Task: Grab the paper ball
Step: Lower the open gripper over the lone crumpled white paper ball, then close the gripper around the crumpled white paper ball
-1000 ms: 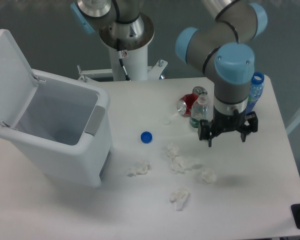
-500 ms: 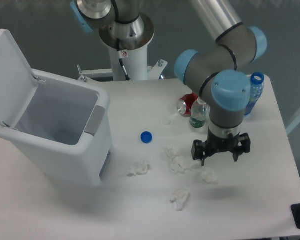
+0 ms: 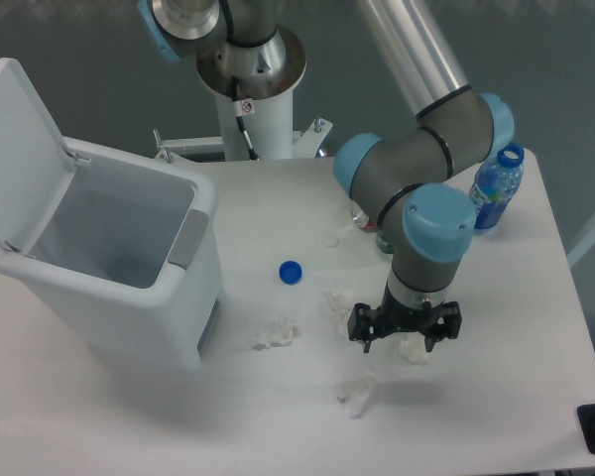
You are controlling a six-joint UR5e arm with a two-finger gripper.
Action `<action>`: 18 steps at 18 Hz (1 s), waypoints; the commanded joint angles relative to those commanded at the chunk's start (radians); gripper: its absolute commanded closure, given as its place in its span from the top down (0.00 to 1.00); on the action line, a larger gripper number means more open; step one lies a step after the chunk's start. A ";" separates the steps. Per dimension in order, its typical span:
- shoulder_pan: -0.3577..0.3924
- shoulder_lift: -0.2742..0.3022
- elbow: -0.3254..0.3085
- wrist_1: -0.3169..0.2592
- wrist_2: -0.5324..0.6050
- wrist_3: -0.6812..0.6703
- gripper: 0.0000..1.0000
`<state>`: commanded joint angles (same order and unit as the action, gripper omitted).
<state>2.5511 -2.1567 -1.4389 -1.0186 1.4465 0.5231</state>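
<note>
— Why do we hang low in the lower right of the frame?

— The small lumpy white paper ball (image 3: pixel 411 349) lies there on the white tabletop (image 3: pixel 535 327), so we hover our black two-finger hand (image 3: pixel 405 331) over it, fingers spread wide to straddle it.

— And the other wads?

— The white crumpled wad (image 3: pixel 357 390) below stays outside our fingers.

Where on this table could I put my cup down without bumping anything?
Bare table lies right of the gripper, below the blue bottle. Another free strip runs behind the blue cap, beside the open bin. The middle front is crowded with paper wads, at and under the gripper.
</note>
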 joint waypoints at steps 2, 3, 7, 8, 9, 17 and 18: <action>-0.002 -0.011 0.003 0.000 0.000 0.003 1.00; -0.006 -0.018 0.005 0.002 -0.002 0.003 1.00; -0.009 -0.040 0.017 0.011 -0.037 0.014 1.00; -0.009 -0.046 0.018 0.011 -0.037 0.031 1.00; -0.009 -0.051 0.020 0.012 -0.037 0.043 1.00; -0.032 -0.101 0.048 0.015 -0.037 0.090 1.00; -0.032 -0.104 0.049 0.020 -0.037 0.097 1.00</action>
<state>2.5188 -2.2611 -1.3898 -0.9987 1.4097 0.6197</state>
